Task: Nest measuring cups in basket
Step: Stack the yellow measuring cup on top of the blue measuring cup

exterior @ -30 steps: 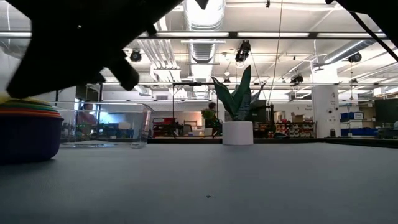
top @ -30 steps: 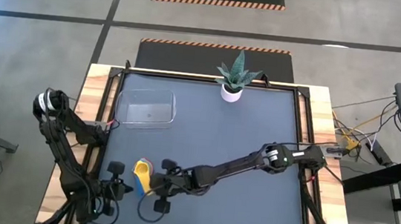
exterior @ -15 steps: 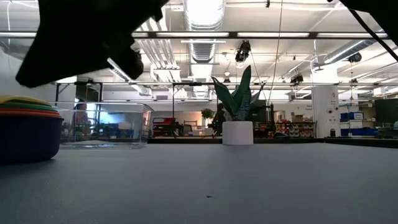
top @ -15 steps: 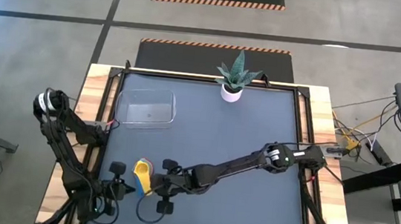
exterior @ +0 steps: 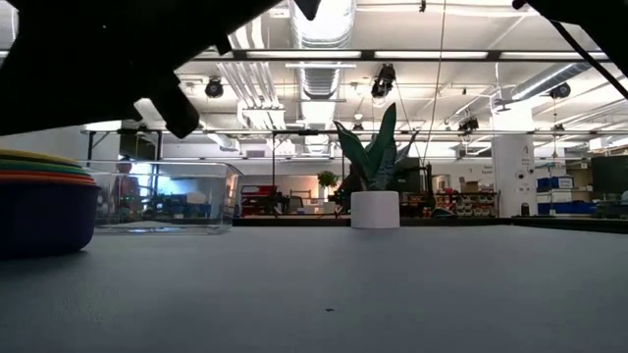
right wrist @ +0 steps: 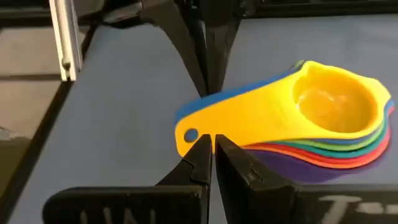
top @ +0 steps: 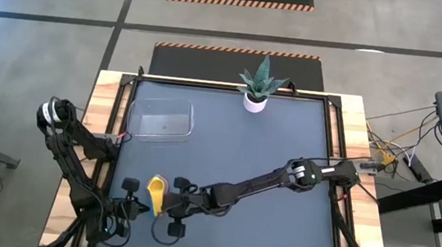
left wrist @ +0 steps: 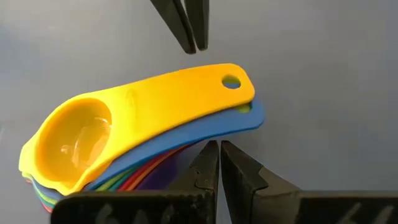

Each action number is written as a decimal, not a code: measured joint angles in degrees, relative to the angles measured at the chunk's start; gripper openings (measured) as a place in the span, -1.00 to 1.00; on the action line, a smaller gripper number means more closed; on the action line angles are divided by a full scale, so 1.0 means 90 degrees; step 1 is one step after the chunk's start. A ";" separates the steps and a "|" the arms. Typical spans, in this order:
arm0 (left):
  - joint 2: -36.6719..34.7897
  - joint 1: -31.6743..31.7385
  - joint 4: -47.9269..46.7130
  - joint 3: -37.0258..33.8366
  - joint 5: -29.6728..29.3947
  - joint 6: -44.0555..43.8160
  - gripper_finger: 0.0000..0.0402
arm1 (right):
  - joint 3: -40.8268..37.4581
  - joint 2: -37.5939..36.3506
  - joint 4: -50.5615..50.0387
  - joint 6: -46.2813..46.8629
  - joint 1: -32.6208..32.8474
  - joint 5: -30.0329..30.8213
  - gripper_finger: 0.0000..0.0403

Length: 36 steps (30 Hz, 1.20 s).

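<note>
The measuring cups (top: 154, 193) sit nested in one stack on the grey table near its near-left corner. Yellow is on top, with blue, green, red and purple rims below (right wrist: 323, 124). Their handles (left wrist: 205, 99) lie together, pointing toward the near edge. My left gripper (left wrist: 219, 149) is shut and comes in slanting down from the table's left, its tips at one side edge of the handles. My right gripper (right wrist: 211, 144) is shut and faces it from the right side of the handles. The clear basket (top: 160, 120) stands empty toward the far-left corner. My left gripper has its shut fingertips (left wrist: 211, 146) right at the edge of the blue handle (left wrist: 239, 124), near its free end; I cannot tell whether they touch. My right gripper has its shut tips (right wrist: 202, 143) by the yellow handle's holed end (right wrist: 189, 134); I cannot tell whether they touch.
A small white pot with a green plant (top: 255, 94) stands at the far edge's middle. The basket (exterior: 167, 196) lies beyond the stack (exterior: 44, 211) in the low view. The right arm (top: 281, 179) reaches slantwise across the table. Wooden strips border the table's left and right sides.
The right gripper has shifted a little toward the table's left and near edge, closer to the stack's handles. The cups have shifted a little.
</note>
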 joint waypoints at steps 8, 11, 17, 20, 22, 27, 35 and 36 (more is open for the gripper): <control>0.0000 -0.0001 0.0016 0.0000 0.0005 -0.0002 -1.00 | 0.0249 -0.0039 -0.1090 -0.0069 -0.0029 0.0005 -0.96; 0.0000 0.0000 -0.0003 0.0033 0.0069 0.0017 -1.00 | 0.0248 -0.0037 -0.1069 -0.0005 -0.0054 0.0002 -0.96; -0.0022 -0.0002 -0.0444 0.0313 0.0536 0.0023 -1.00 | 0.0221 0.0166 -0.0607 -0.0043 -0.0056 0.0002 -0.96; -0.0024 0.0000 -0.0432 0.0345 0.0302 0.0174 -1.00 | 0.0221 0.0197 -0.0407 -0.0087 -0.0056 -0.0004 -0.96; -0.0024 0.0000 -0.0405 0.0309 0.0152 0.0200 -1.00 | 0.0221 0.0204 -0.0340 -0.0092 -0.0056 -0.0001 -0.96; -0.0024 0.0007 -0.0310 0.0267 -0.0052 0.0264 -1.00 | 0.0217 0.0233 -0.0270 -0.0122 -0.0056 -0.0001 -0.96; -0.0024 0.0024 -0.0260 0.0261 -0.0140 0.0357 -1.00 | 0.0211 0.0233 -0.0119 -0.0184 -0.0056 -0.0001 -0.96; -0.0024 0.0024 -0.0258 0.0260 -0.0141 0.0357 -1.00 | 0.0211 0.0233 -0.0146 -0.0184 -0.0056 -0.0001 -0.96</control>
